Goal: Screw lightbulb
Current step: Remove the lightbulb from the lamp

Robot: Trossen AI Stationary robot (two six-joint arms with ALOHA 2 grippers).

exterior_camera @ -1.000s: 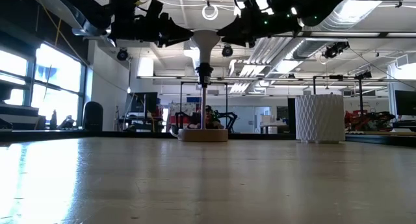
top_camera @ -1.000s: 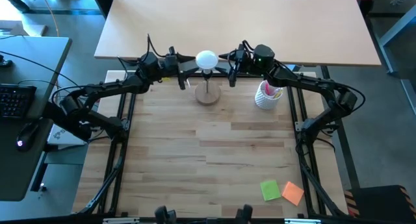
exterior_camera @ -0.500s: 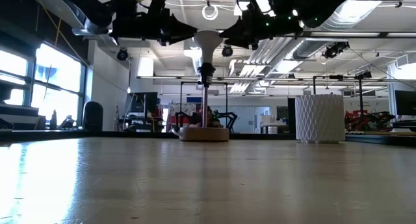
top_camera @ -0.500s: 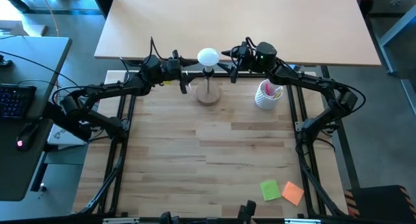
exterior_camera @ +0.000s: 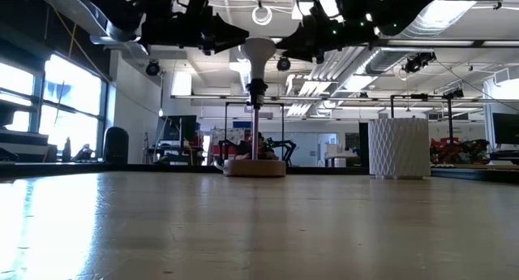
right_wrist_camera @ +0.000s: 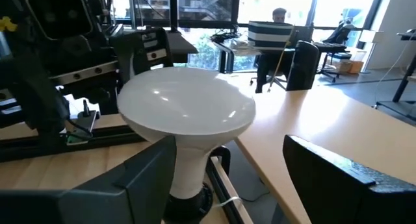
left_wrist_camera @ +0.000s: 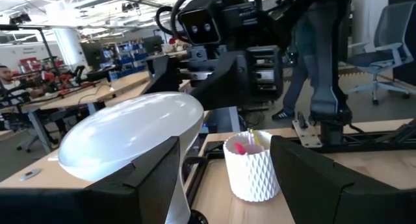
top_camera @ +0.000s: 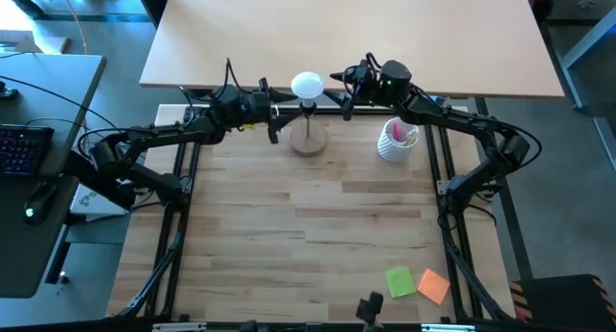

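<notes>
The wooden table (top_camera: 318,226) carries the lamp base (top_camera: 308,141) at twelve o'clock, with the lightbulb (top_camera: 307,85) seated upright in its socket. If either arm swings inward it could knock the tall stand over, or nudge the white cup (top_camera: 396,142) just beside it. The left gripper (top_camera: 278,114) sits at the bulb's nine o'clock, the right gripper (top_camera: 340,93) at three o'clock. Both have jaws apart and hold nothing.
</notes>
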